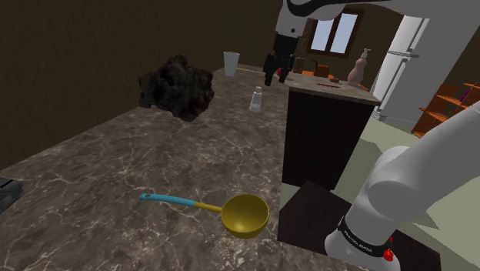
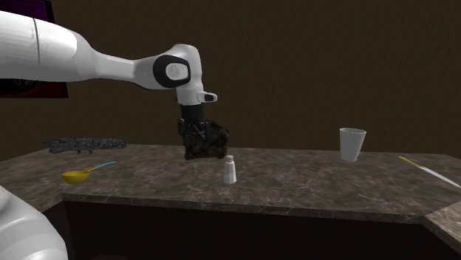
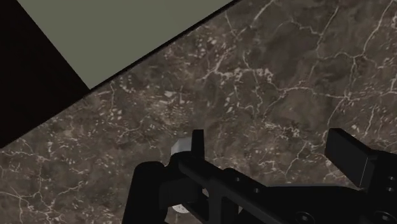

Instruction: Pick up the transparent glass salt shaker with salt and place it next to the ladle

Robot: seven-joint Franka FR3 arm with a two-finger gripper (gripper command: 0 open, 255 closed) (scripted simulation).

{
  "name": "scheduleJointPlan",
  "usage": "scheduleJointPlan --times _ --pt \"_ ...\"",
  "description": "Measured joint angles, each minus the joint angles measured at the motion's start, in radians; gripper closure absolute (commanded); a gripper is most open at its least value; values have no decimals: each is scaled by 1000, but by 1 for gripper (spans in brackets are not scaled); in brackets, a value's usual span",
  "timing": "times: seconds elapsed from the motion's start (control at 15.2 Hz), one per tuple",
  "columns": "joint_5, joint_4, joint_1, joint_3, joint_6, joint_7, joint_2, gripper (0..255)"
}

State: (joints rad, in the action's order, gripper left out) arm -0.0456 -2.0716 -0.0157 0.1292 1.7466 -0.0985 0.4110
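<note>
Second exterior view, left to right: ladle (image 2: 74,176), yellow bowl and blue handle, lies near the left end of the dark marbled surface (image 2: 310,185). Well to its right the arm hangs over the surface, in front of a black lumpy rock-like thing (image 2: 210,140). Salt shaker (image 2: 230,170), clear with white fill, stands upright just right of that lump, well apart from the ladle. White cup (image 2: 352,144) stands further right. Wrist view: fingers (image 3: 347,156) spread apart, grasping nothing. The shaker's cap sits just beside one fingertip, on its outer side, not held.
</note>
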Motion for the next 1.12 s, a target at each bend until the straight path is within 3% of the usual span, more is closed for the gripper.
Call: scheduleJointPlan --times 0.66,1.12 --pt "126 409 -34 119 -60 -200 -440 0" --pt "136 344 -35 120 17 -213 -461 0"
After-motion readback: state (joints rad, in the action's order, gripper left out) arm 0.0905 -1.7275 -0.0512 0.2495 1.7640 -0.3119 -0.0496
